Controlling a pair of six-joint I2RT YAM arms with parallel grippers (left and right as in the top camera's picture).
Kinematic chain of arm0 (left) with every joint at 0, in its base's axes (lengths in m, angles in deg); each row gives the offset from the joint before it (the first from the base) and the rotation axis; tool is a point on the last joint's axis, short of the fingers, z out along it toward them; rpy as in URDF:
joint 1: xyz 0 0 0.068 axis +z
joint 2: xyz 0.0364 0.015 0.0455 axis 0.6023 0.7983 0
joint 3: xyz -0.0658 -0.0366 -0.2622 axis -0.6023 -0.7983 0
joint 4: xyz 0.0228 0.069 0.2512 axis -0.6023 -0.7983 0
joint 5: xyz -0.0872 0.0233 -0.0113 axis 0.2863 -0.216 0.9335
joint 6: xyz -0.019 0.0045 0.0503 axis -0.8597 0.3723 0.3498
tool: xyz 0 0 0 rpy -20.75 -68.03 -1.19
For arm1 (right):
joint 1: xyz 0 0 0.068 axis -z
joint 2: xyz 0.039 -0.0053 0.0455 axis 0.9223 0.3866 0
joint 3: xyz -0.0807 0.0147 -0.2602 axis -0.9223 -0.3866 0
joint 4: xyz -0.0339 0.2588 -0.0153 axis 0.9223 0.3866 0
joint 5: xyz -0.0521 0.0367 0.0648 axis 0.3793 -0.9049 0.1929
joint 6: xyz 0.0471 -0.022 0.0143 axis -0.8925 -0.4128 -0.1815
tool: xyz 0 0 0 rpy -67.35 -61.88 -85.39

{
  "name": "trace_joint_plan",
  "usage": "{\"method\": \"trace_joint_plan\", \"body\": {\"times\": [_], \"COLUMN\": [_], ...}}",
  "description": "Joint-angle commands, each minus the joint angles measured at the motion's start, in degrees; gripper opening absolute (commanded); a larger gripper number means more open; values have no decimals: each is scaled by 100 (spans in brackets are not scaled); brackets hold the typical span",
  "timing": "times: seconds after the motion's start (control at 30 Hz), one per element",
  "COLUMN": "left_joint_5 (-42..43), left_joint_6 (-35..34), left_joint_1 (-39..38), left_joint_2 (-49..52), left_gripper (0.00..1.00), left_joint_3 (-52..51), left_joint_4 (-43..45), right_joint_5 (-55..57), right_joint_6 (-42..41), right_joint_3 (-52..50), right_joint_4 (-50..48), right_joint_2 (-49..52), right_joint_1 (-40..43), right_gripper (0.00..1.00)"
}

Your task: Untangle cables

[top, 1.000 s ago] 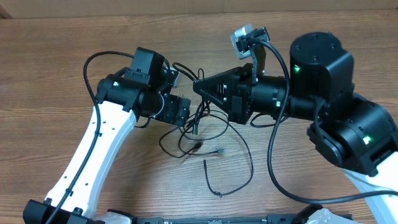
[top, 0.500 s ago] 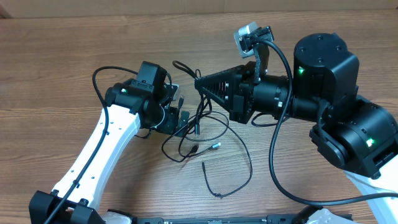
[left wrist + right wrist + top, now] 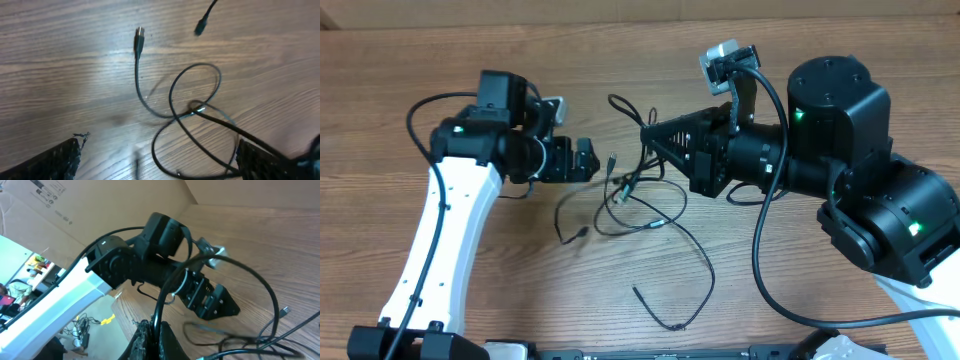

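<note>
1. Our left gripper is released and empty, its fingers spread wide.
2. Our right gripper is clenched, grasping a strand of the cables that rises from between its fingertips.
3. The other loops lie on the table, under the right fingertips and just ahead of the left ones, without touching them.

Middle of surface, between the two hands: cables in a tangle. Just left of it, not touching: left hand. Behind and to the right: right hand, one strand looping back from its tip. Between left hand and tangle: loose plug. Longest strand trailing forward, ending near front edge.
</note>
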Motion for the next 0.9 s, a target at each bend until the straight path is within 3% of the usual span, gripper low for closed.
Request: {"method": "trace_joint_plan", "body": {"times": [0.0,0.2,0.27,0.37,0.43,0.63,0.87], "left_joint_5": [216,516,1397,2892,3248,2994,1311], "left_joint_6": [-162,-297,55,1121,1390,1679,1576], "left_joint_1": [83,122,116,50,-39,-470,-1073], "left_joint_2": [13,13,13,13,13,15,24], "left_gripper": [100,100,100,100,100,100,100], "left_joint_3": [160,160,160,160,160,153,131], "left_joint_4": [26,116,225,286,282,216,26], "right_joint_5": [111,111,125,201,199,199,197], "right_joint_6": [48,59,66,66,66,66,63], "right_joint_3": [122,122,122,122,122,118,118], "right_joint_4": [-33,-31,-31,-28,-24,39,42], "right_joint_2": [-149,-149,-149,-144,-144,-142,-144], "right_joint_1": [17,17,17,17,17,17,17], "right_gripper": [4,4,4,4,4,4,4]}}
